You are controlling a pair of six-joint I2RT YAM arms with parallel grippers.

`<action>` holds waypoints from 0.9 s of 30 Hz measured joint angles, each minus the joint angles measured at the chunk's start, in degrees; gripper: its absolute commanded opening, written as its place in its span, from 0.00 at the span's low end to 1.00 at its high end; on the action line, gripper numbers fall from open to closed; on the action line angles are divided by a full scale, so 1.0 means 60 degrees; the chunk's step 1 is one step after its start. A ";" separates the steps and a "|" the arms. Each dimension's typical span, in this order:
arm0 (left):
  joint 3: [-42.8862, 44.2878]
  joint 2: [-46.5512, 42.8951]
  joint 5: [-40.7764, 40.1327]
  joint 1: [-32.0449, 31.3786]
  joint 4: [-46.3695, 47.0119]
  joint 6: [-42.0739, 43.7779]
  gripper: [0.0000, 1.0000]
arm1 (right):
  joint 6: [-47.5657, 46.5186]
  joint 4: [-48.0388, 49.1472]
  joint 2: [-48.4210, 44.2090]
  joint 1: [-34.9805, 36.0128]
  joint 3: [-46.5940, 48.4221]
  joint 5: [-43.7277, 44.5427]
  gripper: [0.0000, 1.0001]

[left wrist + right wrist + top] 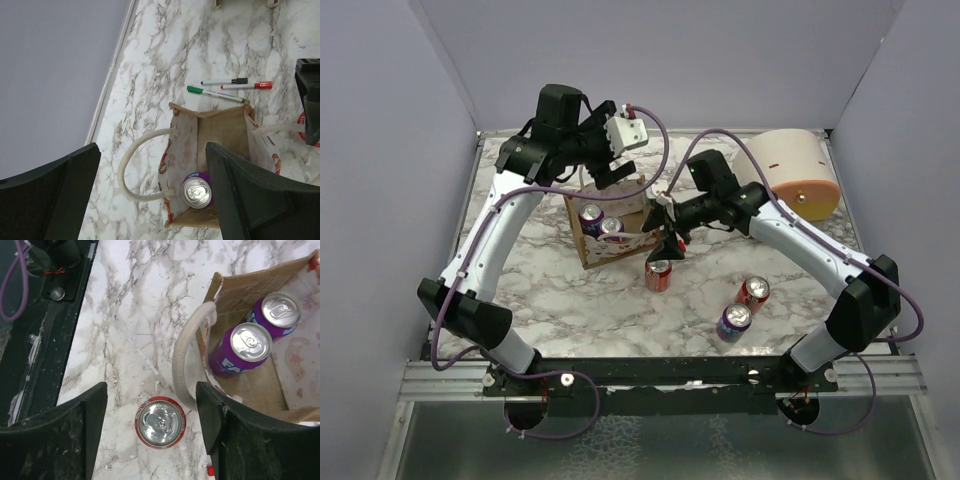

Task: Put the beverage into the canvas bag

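Note:
The brown canvas bag (620, 245) stands open at mid-table with two purple cans (591, 215) inside. In the right wrist view the bag (255, 385) holds both purple cans (245, 347), and its white rope handle (182, 365) hangs beside a red can (159, 422) upright on the table. My right gripper (152, 425) is open and hovers above the red can (659, 274), fingers either side of it in view. My left gripper (152, 200) is open and empty above the bag's far side (220, 130), where one purple can (196, 190) shows.
A red can (754, 291) and a purple can (734, 321) stand at the front right. A cream dome-shaped container (795, 172) lies at the back right. Three markers (225, 81) lie on the marble to the right of the bag. Walls enclose the table.

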 measured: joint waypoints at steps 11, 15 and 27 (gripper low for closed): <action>-0.0583 -0.0725 0.1162 -0.0026 0.0237 -0.1257 0.82 | 0.1107 0.0055 -0.1581 -0.0933 0.0120 0.1188 0.77; -0.0656 -0.0736 0.1377 -0.0586 -0.0168 -0.1220 0.81 | 0.1519 0.0229 -0.2481 -0.2477 -0.0608 0.1177 0.78; -0.1865 -0.0244 0.0080 -0.4564 -0.1770 0.0240 0.87 | 0.2255 0.0444 -0.4248 -0.6255 -0.2390 0.0342 0.80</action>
